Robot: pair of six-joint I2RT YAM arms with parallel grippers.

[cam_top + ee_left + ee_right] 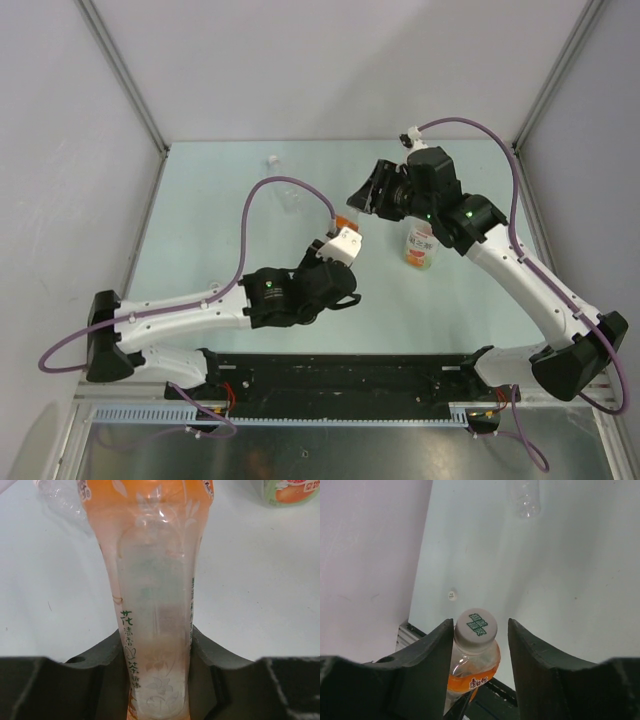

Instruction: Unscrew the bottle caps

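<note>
Between the right end effector's [480, 625] fingers [525, 650] sits the bottle cap [476, 626].

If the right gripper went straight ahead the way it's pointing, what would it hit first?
The white cap of the orange bottle, which sits between the jaws of the right gripper; depth is unclear.
</note>
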